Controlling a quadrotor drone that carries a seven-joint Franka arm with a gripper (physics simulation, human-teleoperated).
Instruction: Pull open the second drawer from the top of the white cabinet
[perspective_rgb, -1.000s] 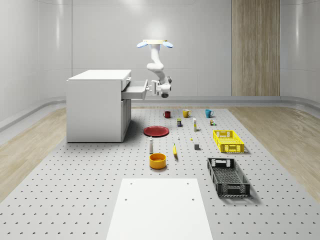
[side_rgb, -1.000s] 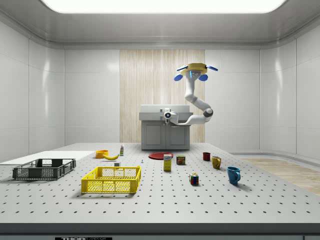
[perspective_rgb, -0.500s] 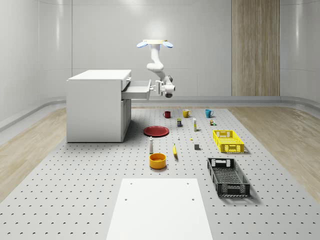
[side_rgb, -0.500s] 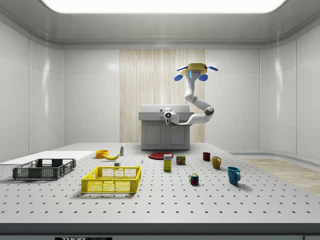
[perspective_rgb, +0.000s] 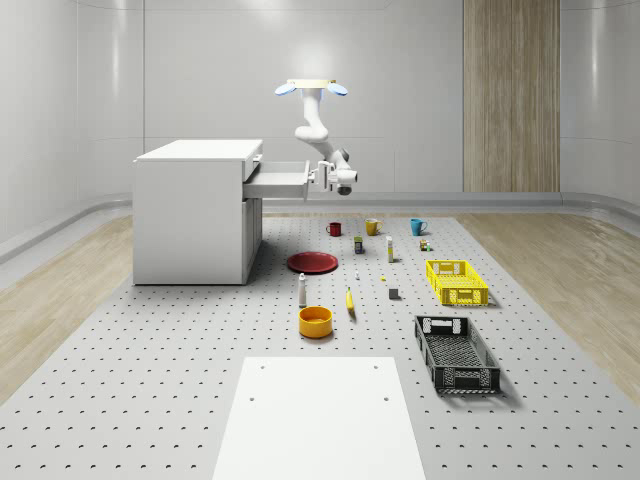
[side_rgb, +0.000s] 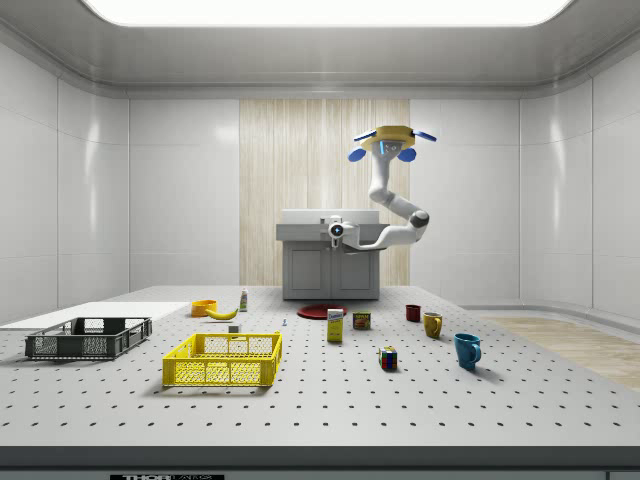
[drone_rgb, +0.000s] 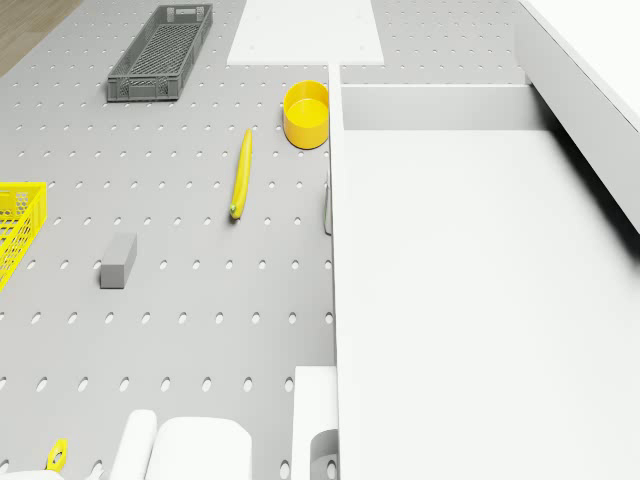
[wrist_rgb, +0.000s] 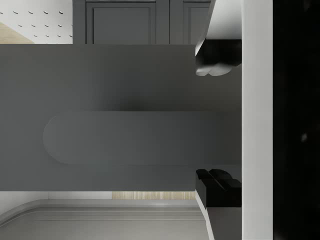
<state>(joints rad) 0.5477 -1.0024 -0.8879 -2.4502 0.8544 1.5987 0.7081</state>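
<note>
Whole-scene camera looks down toward twelve o'clock; side camera sits low; both share the white boxy cabinet (perspective_rgb: 198, 210) (side_rgb: 330, 255)

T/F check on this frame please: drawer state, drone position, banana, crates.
1. A drawer of the white cabinet stands pulled out. True.
2. The drone rests on the cabinet top. False: it hovers beside the cabinet, above the drawer's front.
3. The gripper is at the drawer's front. True.
4. The banana lies inside the yellow crate. False: it lies on the table beside the orange bowl.
5. The black crate sits nearer the whole-scene camera than the yellow one. True.
</note>
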